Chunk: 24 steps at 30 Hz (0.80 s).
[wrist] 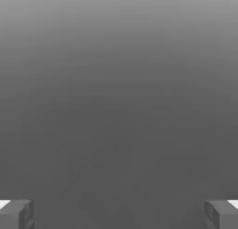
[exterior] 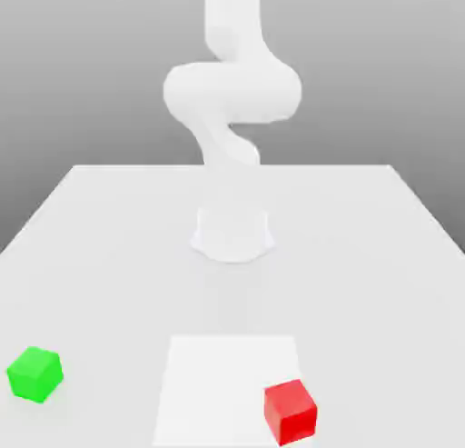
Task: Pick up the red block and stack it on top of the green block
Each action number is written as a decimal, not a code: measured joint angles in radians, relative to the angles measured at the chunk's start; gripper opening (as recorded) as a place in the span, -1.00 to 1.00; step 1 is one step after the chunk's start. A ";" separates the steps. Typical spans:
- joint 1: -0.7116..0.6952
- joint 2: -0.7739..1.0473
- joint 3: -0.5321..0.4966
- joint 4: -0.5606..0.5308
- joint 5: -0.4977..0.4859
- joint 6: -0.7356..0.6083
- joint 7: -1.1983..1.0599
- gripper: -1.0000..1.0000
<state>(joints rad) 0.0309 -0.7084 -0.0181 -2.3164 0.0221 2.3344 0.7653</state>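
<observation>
Fingers (wrist: 16,214) of the gripper (wrist: 119,214) stand apart, empty; red block (exterior: 291,411) lower right, green block (exterior: 34,373) lower left of the exterior view.

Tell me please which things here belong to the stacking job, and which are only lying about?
Belong to the job:
- red block, on the table near the exterior view's right
- green block, near the exterior view's left, apart from the red one
- gripper, open, holding nothing

Only there:
- table
- lighter square patch on the table; the red block sits at its corner
</observation>
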 joint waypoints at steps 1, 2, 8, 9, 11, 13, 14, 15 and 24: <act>0.012 0.040 -0.007 -0.007 0.010 0.015 -0.015 0.00; 0.024 0.078 -0.013 -0.014 0.020 0.029 -0.030 0.00; 0.079 0.298 -0.031 -0.053 0.072 0.110 -0.113 0.00; 0.085 0.335 -0.031 -0.059 0.079 0.124 -0.125 0.00; 0.099 0.408 -0.030 -0.072 0.092 0.151 -0.149 0.00; 0.110 0.480 -0.027 -0.085 0.100 0.178 -0.170 0.00; 0.114 0.516 -0.025 -0.092 0.102 0.192 -0.179 0.00; 0.118 0.552 -0.022 -0.098 0.103 0.206 -0.187 0.00; 0.161 0.869 -0.019 -0.159 0.021 0.335 -0.195 0.00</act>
<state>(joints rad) 0.1919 0.1604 -0.0370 -2.4757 0.0428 2.6693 0.5699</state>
